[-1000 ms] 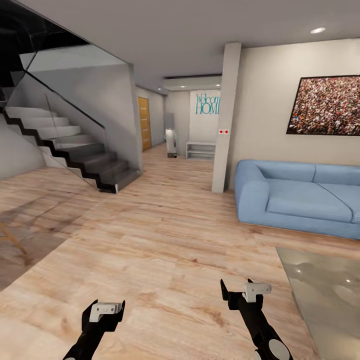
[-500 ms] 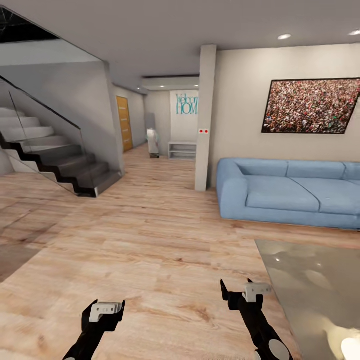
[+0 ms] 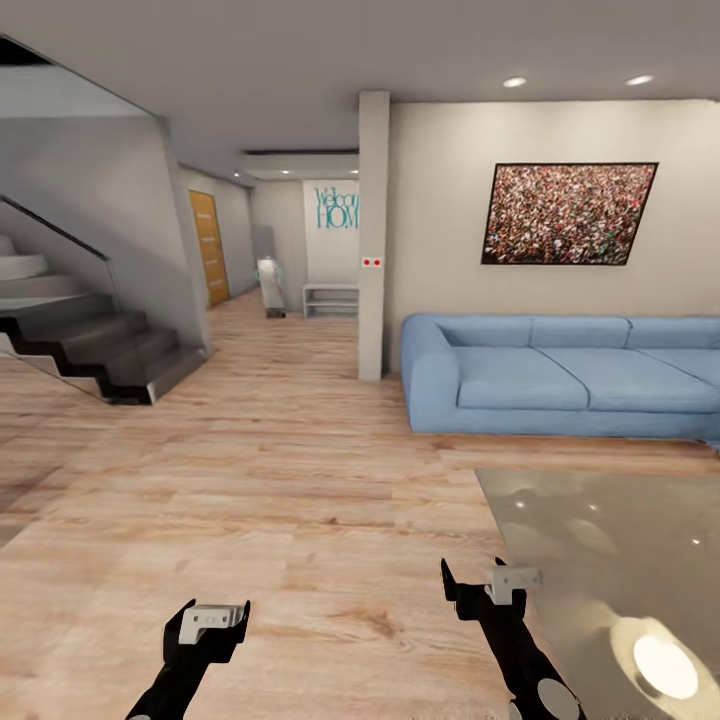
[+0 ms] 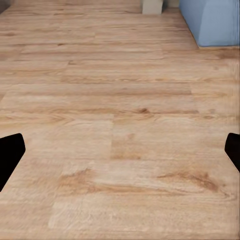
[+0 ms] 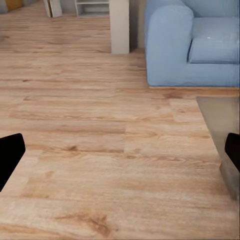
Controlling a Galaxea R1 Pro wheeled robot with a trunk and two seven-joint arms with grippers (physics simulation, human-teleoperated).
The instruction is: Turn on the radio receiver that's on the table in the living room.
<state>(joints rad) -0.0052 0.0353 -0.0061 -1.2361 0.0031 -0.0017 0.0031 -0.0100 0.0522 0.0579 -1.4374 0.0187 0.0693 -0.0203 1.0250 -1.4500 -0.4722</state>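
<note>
Two grippers, both held low over the wood floor (image 3: 300, 500) with nothing between the jaws. Left gripper (image 3: 212, 625): jaws spread apart, released, the dark fingertips (image 4: 10, 155) sitting at opposite edges of the left wrist view with bare planks between them. Right gripper (image 3: 492, 590): jaws likewise spread and released, one fingertip (image 5: 10, 157) at each edge of the right wrist view.

Surface (image 3: 610, 560): glossy grey reflective top, just beside the right gripper on its outer side; a bright lamp reflection lies on the near part. Its corner (image 5: 220, 120) shows in the right wrist view. Radio: not on the visible part of the surface; its place cannot be told.

Sofa (image 3: 560, 375): blue, beyond the surface, against the far wall. Its arm shows in the left wrist view (image 4: 212, 20) and the right wrist view (image 5: 170, 45).

Picture (image 3: 568, 213): dark-framed, speckled, on the wall above the sofa.

Pillar (image 3: 373, 235): white, just beside the sofa's arm, with two red dots.

Stairs (image 3: 90, 340): dark-edged steps with a glass rail, far left.

Door (image 3: 205, 247): wooden, in the hallway past the stairs; teal lettering (image 3: 337, 207) on the end wall.
</note>
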